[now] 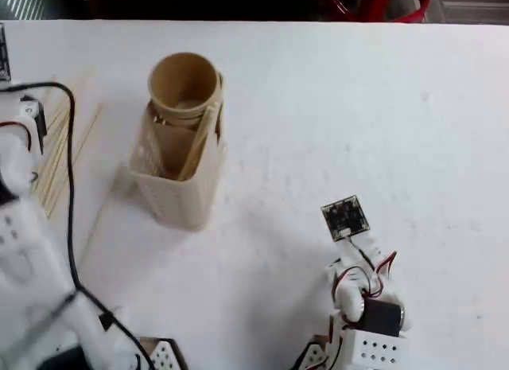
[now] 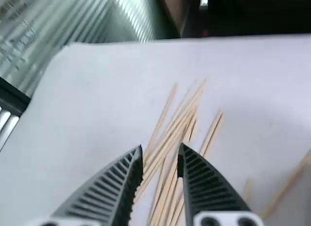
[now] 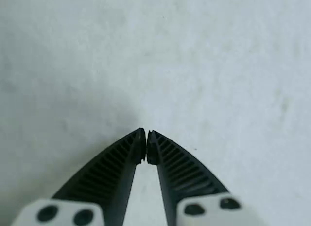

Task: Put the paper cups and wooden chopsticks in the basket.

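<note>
A cream perforated basket stands left of the table's middle. Brown paper cups are nested in its far end, and a wooden chopstick leans inside it. A loose pile of wooden chopsticks lies on the table left of the basket. My left gripper is open just over that pile, with several sticks running between its fingertips. My right gripper is shut with nothing in it, over bare table; its arm sits near the front edge, right of the basket.
A black cable runs along the left arm beside the chopsticks. One stray chopstick lies in front of the basket's left side. The white table stretches wide to the right.
</note>
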`<state>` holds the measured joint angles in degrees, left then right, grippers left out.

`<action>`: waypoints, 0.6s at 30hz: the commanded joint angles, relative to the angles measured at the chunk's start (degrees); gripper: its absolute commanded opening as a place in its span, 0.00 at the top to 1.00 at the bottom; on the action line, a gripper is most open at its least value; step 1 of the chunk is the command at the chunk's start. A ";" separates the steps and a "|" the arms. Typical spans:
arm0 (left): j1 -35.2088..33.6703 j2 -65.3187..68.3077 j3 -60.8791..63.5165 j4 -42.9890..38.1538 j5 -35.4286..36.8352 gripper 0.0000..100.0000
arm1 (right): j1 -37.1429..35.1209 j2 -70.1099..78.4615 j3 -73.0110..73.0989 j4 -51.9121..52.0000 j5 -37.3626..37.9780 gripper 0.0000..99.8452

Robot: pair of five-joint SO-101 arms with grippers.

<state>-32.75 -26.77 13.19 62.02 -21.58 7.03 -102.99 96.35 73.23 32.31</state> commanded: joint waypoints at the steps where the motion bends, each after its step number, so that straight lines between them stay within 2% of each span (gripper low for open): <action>1: -2.86 14.29 -3.25 0.09 -10.46 0.88 | 0.13 -0.40 0.53 0.13 0.09 0.98; 5: -3.03 20.62 -2.81 0.35 -17.49 0.98 | 0.13 -0.40 0.53 0.13 0.09 0.98; 11: -2.86 28.53 -2.99 0.44 -20.75 0.85 | 0.13 -0.40 0.53 0.13 0.09 0.98; 14: -2.33 35.03 -3.52 -0.09 -23.74 0.86 | 0.13 -0.40 0.53 0.13 0.09 0.98; 18: -1.63 42.95 -8.97 -0.53 -23.74 0.86 | 0.13 -0.40 0.53 0.13 0.09 0.98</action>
<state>-35.21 13.05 10.37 62.11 -44.79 7.03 -102.99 96.35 73.23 32.31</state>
